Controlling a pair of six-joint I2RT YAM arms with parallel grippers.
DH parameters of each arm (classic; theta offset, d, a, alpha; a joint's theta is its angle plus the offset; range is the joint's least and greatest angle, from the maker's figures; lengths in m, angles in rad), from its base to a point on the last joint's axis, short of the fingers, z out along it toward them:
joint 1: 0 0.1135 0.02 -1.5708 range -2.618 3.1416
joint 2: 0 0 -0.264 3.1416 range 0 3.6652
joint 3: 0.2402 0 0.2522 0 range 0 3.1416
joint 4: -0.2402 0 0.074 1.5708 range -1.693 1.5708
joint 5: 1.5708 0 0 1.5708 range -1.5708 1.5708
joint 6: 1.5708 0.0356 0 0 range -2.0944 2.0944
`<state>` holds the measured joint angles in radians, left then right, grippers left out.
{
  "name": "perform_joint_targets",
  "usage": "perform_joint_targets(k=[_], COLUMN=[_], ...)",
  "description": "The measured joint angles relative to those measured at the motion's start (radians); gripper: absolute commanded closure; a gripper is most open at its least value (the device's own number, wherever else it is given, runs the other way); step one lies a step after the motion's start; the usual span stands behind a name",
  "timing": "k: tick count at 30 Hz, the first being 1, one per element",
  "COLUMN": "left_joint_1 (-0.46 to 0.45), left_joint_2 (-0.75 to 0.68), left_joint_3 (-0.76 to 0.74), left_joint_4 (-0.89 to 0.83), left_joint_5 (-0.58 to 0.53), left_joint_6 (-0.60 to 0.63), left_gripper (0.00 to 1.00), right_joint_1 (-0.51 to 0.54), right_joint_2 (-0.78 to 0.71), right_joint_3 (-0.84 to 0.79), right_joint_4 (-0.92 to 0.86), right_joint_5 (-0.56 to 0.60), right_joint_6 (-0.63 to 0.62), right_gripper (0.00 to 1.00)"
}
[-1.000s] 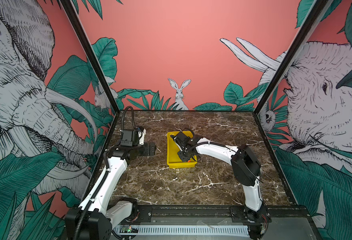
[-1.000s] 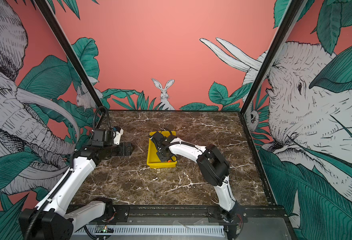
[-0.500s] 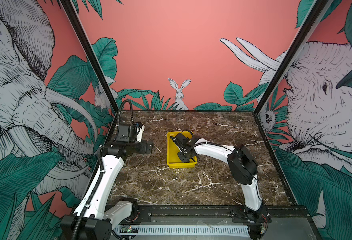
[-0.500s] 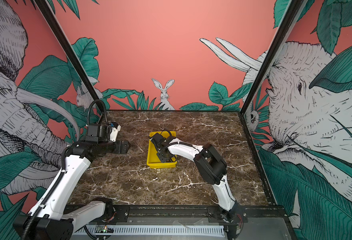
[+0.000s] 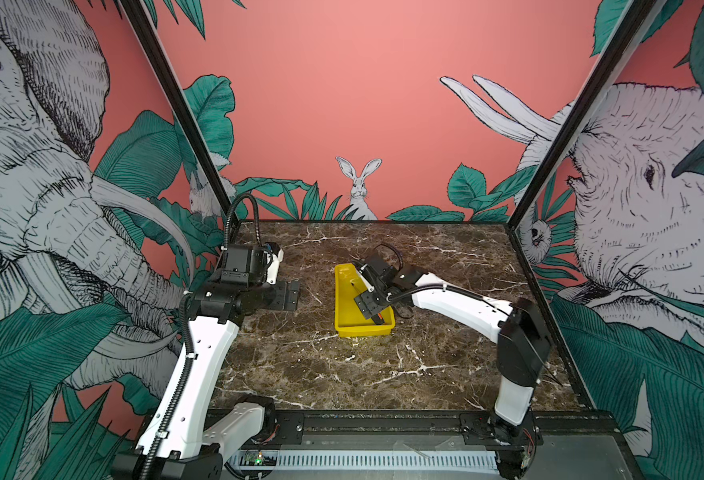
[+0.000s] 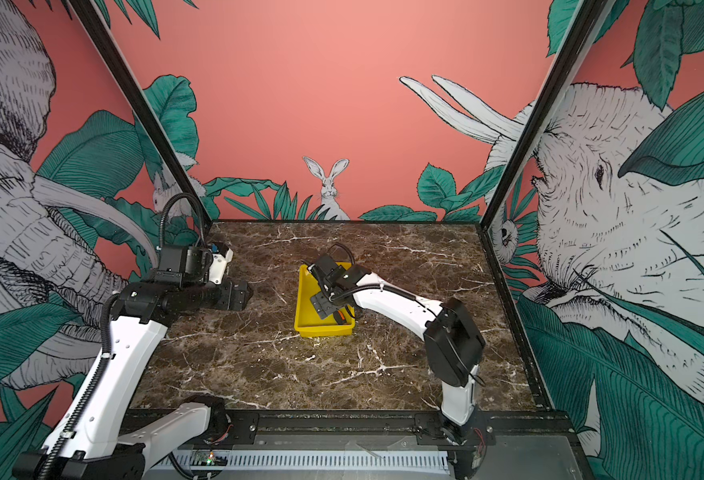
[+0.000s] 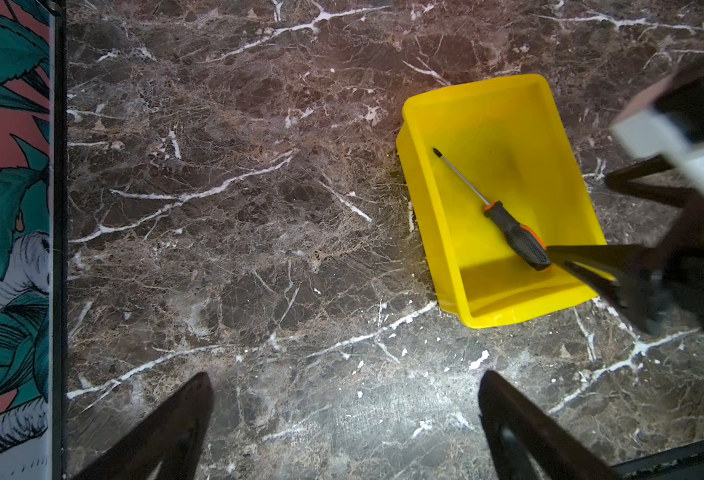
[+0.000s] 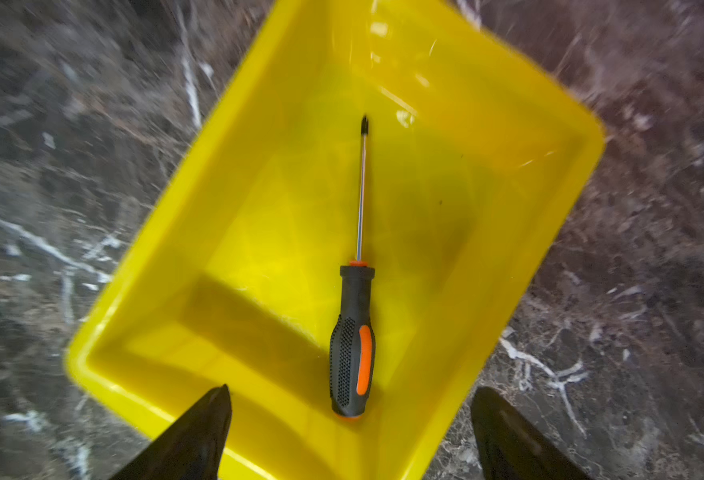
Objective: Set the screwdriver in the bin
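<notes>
**Top views.** The bin (image 5: 363, 331) sits near the middle of the marble tabletop (image 5: 342, 374). The right gripper (image 5: 363, 291) hangs over it and hides much of the inside. Part of the screwdriver's dark and orange handle shows at the bin's near end in both top views. The left gripper (image 5: 288, 295) is well apart from the bin, over bare marble.

**Left wrist view.** The screwdriver (image 7: 512, 235) lies flat on the bin floor, all of it inside the rim (image 7: 425, 195). The left gripper's jaws are spread wide with nothing between them (only stone below). A dark finger of the right gripper reaches in beside the butt of the handle. Whether it touches the handle cannot be told here.

**Right wrist view.** The right gripper (image 8: 350, 392) has its jaws wide apart, one finger on each side of the handle's end and clear of it, so it grips nothing. The screwdriver lies loose, with its shaft pointing toward the far wall of the bin (image 8: 142, 266).

**Progress, as judged.** The placing looks done, because the tool rests in the bin with no grip on it. All that appears left is for the right arm to lift clear without nudging the handle or the rim.
</notes>
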<state>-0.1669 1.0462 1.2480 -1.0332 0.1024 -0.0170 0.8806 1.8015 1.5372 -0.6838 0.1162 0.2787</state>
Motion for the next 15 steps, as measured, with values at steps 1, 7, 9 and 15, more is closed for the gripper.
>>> perform_joint_targets(k=[1,7,9,15], left_joint_1=[0.000,0.000,0.000,0.000], left_joint_2=[0.000,-0.001,-0.004,-0.041], left_joint_3=[0.000,0.000,-0.004,-0.068], left_joint_4=[0.000,0.016,0.036,0.158], left_joint_5=[-0.005,-0.010,-0.011,-0.006], left_joint_6=[0.000,-0.005,-0.011,-0.056], left_gripper=[0.00,0.00,0.00,0.00], right_joint_1=[0.000,0.000,0.000,-0.026], right_joint_2=[-0.037,-0.182,-0.221,-0.369], right_joint_3=[0.000,-0.027,-0.056,-0.157], right_joint_4=[0.002,0.006,0.006,0.000], right_joint_5=[0.001,0.019,0.032,0.100], right_joint_6=[-0.003,-0.018,-0.017,-0.012], right_gripper=[0.07,0.03,0.01,0.01])
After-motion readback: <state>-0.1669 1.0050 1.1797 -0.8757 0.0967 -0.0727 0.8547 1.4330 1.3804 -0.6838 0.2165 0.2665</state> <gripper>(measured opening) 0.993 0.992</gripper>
